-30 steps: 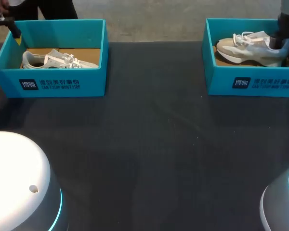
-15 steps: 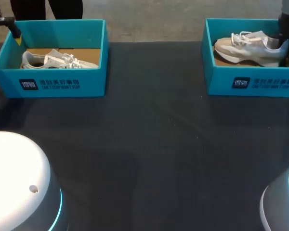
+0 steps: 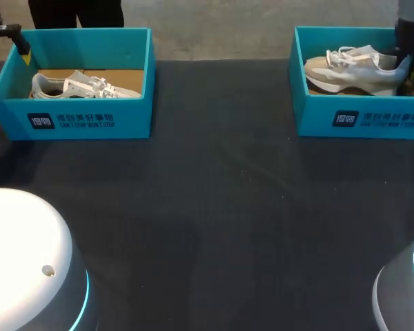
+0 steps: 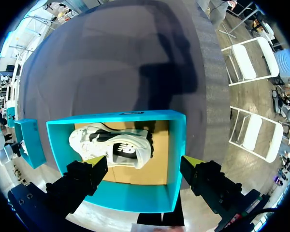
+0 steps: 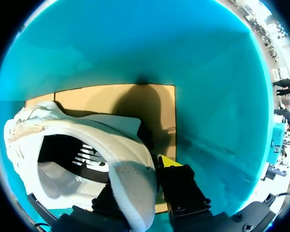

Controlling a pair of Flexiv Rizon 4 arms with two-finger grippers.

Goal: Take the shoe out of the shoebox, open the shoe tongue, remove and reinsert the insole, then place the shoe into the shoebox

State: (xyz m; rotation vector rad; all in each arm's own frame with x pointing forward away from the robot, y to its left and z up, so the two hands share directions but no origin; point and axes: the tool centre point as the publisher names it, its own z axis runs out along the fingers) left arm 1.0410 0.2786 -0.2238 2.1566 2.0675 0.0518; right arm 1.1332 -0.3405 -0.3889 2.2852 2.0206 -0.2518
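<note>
Two teal shoeboxes stand at the table's far edge. In the right shoebox [image 3: 359,118] a grey-and-beige shoe [image 3: 348,65] rests on the cardboard floor. My right gripper [image 3: 402,61] is shut on its heel. In the right wrist view the white heel collar [image 5: 130,174] sits between the fingers of the right gripper [image 5: 140,180]; one yellow fingertip [image 5: 169,161] shows outside the heel, the other is hidden. My left gripper [image 4: 145,164] hangs open above the left shoebox [image 4: 130,197], over a white shoe [image 4: 113,147] lying on its side.
The left shoebox [image 3: 83,121] with its white shoe [image 3: 83,86] is at the far left, and my left gripper [image 3: 18,41] is over its left wall. The dark table [image 3: 214,207] stretches between and in front of the boxes.
My right gripper has closed on the shoe's heel. The shoe has shifted slightly left. The left arm has not moved.
</note>
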